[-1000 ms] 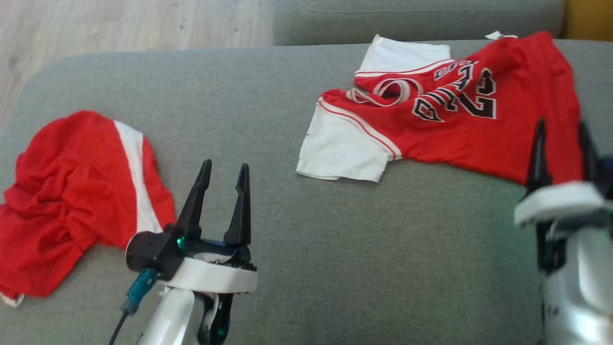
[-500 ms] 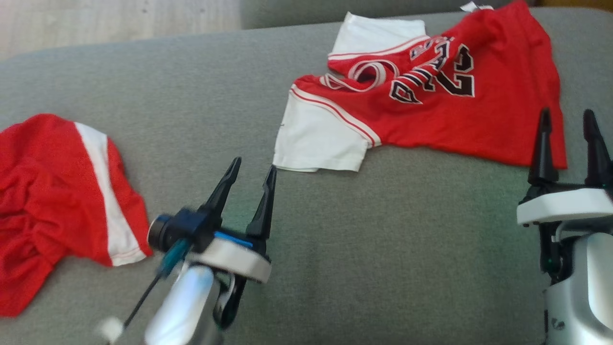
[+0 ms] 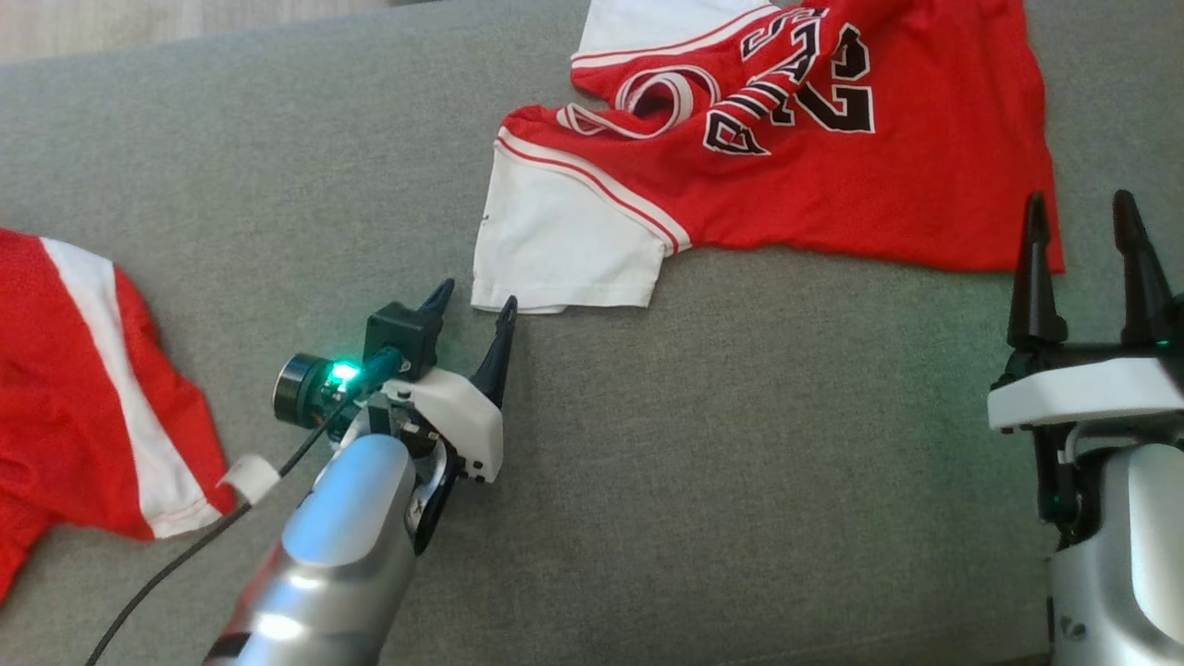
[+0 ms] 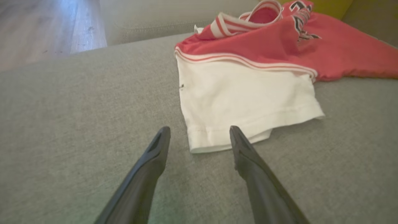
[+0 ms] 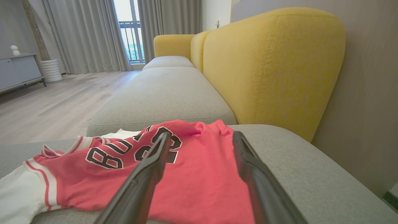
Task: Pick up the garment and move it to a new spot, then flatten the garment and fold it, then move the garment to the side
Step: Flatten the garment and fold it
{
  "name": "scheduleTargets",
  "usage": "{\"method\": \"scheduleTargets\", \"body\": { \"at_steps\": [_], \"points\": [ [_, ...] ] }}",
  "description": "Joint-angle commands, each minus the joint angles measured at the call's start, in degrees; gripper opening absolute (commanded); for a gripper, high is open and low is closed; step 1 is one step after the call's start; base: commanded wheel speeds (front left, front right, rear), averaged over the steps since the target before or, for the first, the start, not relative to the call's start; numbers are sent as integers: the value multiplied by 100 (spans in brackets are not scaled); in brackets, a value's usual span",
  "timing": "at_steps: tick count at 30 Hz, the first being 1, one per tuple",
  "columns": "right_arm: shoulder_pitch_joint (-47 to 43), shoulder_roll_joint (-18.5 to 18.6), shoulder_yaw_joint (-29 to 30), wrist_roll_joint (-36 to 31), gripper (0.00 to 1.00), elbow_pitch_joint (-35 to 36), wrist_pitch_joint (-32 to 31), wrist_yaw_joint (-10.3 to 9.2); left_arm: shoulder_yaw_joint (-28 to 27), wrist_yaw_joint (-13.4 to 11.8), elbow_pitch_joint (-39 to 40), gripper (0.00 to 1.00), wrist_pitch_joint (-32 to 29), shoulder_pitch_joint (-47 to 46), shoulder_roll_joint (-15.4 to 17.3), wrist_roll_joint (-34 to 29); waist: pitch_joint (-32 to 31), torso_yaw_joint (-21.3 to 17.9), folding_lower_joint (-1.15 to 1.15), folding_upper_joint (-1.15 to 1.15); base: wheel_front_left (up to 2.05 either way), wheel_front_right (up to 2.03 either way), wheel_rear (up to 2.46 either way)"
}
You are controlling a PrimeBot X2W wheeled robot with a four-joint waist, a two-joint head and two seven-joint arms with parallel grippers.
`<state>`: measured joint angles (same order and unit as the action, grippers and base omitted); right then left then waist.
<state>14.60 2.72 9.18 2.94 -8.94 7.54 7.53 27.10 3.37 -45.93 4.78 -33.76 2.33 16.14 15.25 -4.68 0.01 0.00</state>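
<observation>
The red jersey (image 3: 832, 166) lies print-up on the grey sofa seat (image 3: 740, 462), its long axis across the head view: collar toward the robot's left, bottom hem toward its right. One white sleeve (image 3: 564, 240) points at the robot. The left hand (image 3: 476, 298) slants in from the lower left, fingers spread wide and empty, tips at that sleeve's hem corner. The right hand (image 3: 1079, 198) points straight up the view, also wide open and empty, just beside the hem. Red shorts (image 3: 92, 370) lie well apart, far left.
</observation>
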Motion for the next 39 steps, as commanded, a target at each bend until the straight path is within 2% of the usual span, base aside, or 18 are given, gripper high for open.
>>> {"method": "scheduleTargets", "body": {
  "at_steps": [1, 5, 6, 7, 9, 14, 23, 34, 39],
  "points": [
    [97, 16, -119, -44, 100, 240, -9, -4, -88, -68, 9, 100, -38, -268, 54, -1, 51, -31, -1, 0, 0, 0, 0],
    [129, 16, -69, -17, 100, 232, 12, -4, 14, 33, -205, 100, -42, -365, 54, 165, 91, -42, -1, 0, 0, 0, 0],
    [132, 16, -52, -13, 100, 216, 22, -4, 45, 54, -232, 96, -37, -381, 54, 224, 96, -36, -1, 0, 0, 0, 0],
    [132, 16, -39, -12, 100, 195, 35, -4, 78, 63, -258, 73, -20, -403, 54, 263, 96, -27, -1, 0, 0, 0, 0],
    [134, 16, -24, -15, 100, 148, 55, -4, 128, 79, -292, 0, 55, -427, 54, 357, 85, -7, -1, 0, 0, 0, 0],
    [147, 16, -13, -20, 100, 49, 82, -4, 201, 152, -253, 0, 302, -436, 54, 656, 26, 42, -1, 0, 0, 0, 0],
    [67, 16, 112, -75, 100, -218, 57, -4, -176, -47, -133, 0, 961, -346, 167, 896, -273, 263, -1, 0, 0, 0, 0],
    [-154, 16, 269, -61, 100, -728, -152, -4, -618, -231, 854, 0, 1020, 491, 298, 736, -554, 546, -1, 0, 0, 0, 0],
    [-191, 16, 184, 45, 100, -833, -80, -4, -677, -263, 1037, 0, 1020, 802, 281, 606, -644, 621, -1, 0, 0, 0, 0]
  ]
}}
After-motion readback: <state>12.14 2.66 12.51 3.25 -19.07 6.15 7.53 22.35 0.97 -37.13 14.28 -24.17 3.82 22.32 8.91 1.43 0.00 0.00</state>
